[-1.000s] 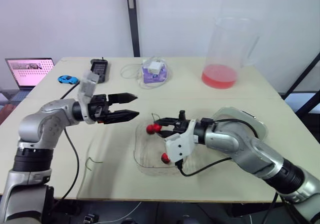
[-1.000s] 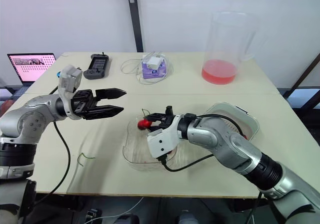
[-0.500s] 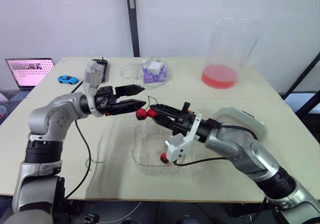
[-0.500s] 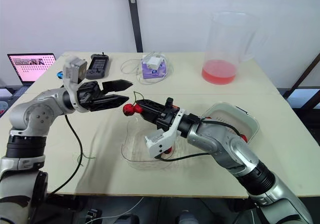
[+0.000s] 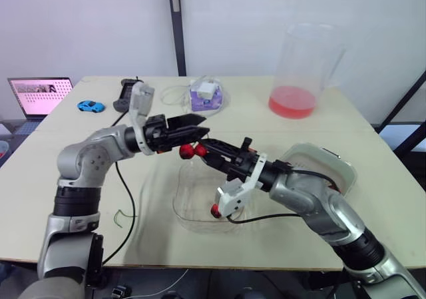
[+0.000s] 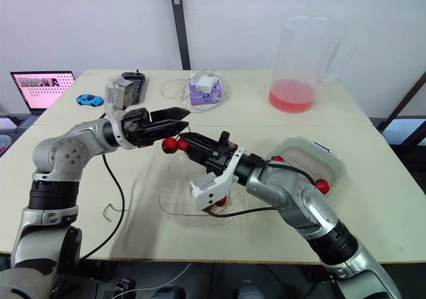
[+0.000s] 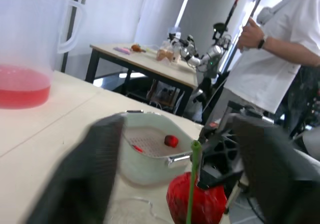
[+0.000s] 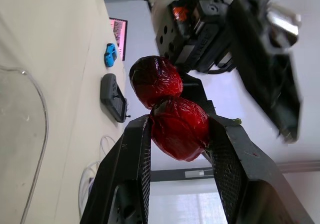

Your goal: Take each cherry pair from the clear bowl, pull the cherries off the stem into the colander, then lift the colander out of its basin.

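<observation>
Red cherry pair (image 6: 174, 144), green stem (image 7: 192, 176), whitish colander (image 6: 301, 141).

Soft, even light is falling from overhead, leaving faint shadows on the table (image 5: 313, 129); up close, the left fingers (image 7: 95, 174) are blurring badly.

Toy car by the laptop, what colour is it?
Blue. The toy car shows best in the right wrist view.
</observation>
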Available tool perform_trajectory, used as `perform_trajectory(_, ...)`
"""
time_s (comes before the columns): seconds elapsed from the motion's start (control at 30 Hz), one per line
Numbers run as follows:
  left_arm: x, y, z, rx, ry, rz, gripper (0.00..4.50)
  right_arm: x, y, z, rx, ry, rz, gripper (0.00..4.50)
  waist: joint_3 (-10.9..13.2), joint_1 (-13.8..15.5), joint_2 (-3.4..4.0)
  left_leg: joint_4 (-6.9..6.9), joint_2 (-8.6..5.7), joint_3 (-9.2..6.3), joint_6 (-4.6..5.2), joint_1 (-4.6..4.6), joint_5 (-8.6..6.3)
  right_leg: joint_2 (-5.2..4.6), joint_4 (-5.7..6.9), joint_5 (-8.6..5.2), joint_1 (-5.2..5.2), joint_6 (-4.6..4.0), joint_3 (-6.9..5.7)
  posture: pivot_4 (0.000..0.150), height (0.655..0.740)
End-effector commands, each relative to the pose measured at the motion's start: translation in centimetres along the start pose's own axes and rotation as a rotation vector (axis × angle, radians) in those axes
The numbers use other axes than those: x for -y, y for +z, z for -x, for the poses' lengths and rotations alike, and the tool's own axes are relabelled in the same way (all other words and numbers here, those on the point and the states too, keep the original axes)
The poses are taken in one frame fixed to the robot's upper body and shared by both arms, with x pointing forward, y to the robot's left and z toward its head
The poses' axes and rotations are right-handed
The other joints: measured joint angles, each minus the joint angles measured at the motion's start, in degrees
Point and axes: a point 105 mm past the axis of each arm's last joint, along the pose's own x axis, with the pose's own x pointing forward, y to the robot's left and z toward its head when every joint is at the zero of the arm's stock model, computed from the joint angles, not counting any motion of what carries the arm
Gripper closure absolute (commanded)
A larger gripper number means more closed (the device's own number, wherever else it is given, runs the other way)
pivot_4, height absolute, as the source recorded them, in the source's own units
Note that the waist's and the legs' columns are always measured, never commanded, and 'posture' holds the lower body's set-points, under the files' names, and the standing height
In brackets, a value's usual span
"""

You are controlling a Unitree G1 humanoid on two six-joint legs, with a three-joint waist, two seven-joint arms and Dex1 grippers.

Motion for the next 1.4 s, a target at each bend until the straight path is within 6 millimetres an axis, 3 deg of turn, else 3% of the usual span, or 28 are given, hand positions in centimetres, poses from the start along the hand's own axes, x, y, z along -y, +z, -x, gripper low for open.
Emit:
perform_trajectory(0.03, 0.9, 0.8, -0.3, 0.016, -0.023, -0.035, 2.89, 1.5, 0.3, 0.2, 0.004, -0.054, 0.034, 2.81, 0.0, 0.0, 0.0, 0.0, 0.0, 0.0, -0.01, 0.0, 0.0, 0.0, 0.0, 0.0, 0.0, 0.0, 0.0, 0.15, 0.7332)
perform_trajectory(0.13, 0.9, 0.7, -0.2, 0.02, -0.022, -0.032, 4.4, 1.5, 0.3, 0.2, 0.004, -0.055, 0.037, 2.81, 0.0, 0.0, 0.0, -0.01, 0.0, -0.01, -0.01, 0.01, 0.01, 0.01, 0.01, 0.0, 0.0, 0.0, 0.0, 0.15, 0.7332)
perform_trajectory(0.4, 1.0, 0.8, -0.1, 0.028, -0.027, -0.024, 4.46, 1.4, 0.1, 0.4, 0.003, -0.04, 0.02, 2.81, 0.0, -0.01, 0.0, 0.0, 0.0, 0.0, -0.01, 0.02, 0.01, 0.01, 0.0, 0.0, 0.0, 0.0, 0.0, 0.15, 0.7332)
perform_trajectory(0.5, 0.9, 0.8, -0.2, 0.027, -0.029, -0.024, 4.5, 1.3, 0.0, 0.5, 0.003, -0.034, 0.002, 1.91, 0.0, 0.0, 0.0, -0.01, 0.0, 0.0, -0.02, 0.02, 0.01, 0.01, 0.0, 0.0, 0.01, 0.0, 0.0, 0.15, 0.7332)
perform_trajectory(0.63, 1.1, 0.7, -0.1, 0.03, -0.045, -0.017, 4.5, 0.9, -0.1, 0.9, -0.007, 0.0, -0.047, 0.09, 0.0, 0.0, 0.0, 0.0, 0.0, 0.0, -0.01, 0.02, 0.01, 0.01, 0.01, 0.0, 0.01, 0.0, 0.0, 0.15, 0.7332)
perform_trajectory(0.7, 1.1, 0.8, -0.1, 0.031, -0.048, -0.018, 4.5, 0.8, -0.1, 1.4, -0.011, 0.031, -0.077, 0.03, 0.0, 0.01, 0.0, 0.0, 0.0, 0.0, -0.02, 0.02, 0.01, 0.0, 0.0, 0.0, 0.01, 0.0, 0.0, 0.15, 0.7332)
perform_trajectory(0.93, 0.9, 1.0, 0.0, 0.035, -0.044, -0.028, 4.5, 1.6, -0.3, 3.3, -0.014, 0.142, -0.385, 0.03, 0.0, 0.03, 0.0, 0.0, 0.0, -0.01, 0.01, 0.06, -0.01, 0.01, 0.01, 0.0, 0.06, 0.0, 0.0, 0.15, 0.7332)
perform_trajectory(1.07, 0.7, 1.0, 0.0, 0.031, -0.046, -0.037, 4.5, 1.7, 0.5, 4.7, -0.038, 0.218, -0.761, 0.03, 0.0, 0.11, 0.0, 0.0, 0.0, -0.04, 0.04, 0.05, -0.02, 0.0, -0.01, 0.0, 0.1, 0.0, -0.01, 0.15, 0.7332)
perform_trajectory(1.23, 0.9, 1.2, -0.1, 0.036, -0.073, -0.045, 4.5, 3.1, -0.6, 5.6, -0.127, 0.219, -1.254, 0.03, 0.0, 0.06, 0.0, 0.01, 0.01, -0.08, 0.07, 0.09, -0.04, 0.02, 0.06, 0.0, 0.11, -0.01, -0.02, 0.15, 0.7332)
perform_trajectory(1.4, 1.5, 1.4, -0.2, 0.058, -0.114, -0.027, 4.5, 3.0, -1.6, 5.7, -0.165, 0.136, -1.521, 0.03, -0.01, 0.09, 0.0, 0.0, 0.0, -0.09, 0.19, 0.08, -0.1, 0.01, 0.0, 0.0, 0.12, -0.01, -0.05, 0.15, 0.7332)
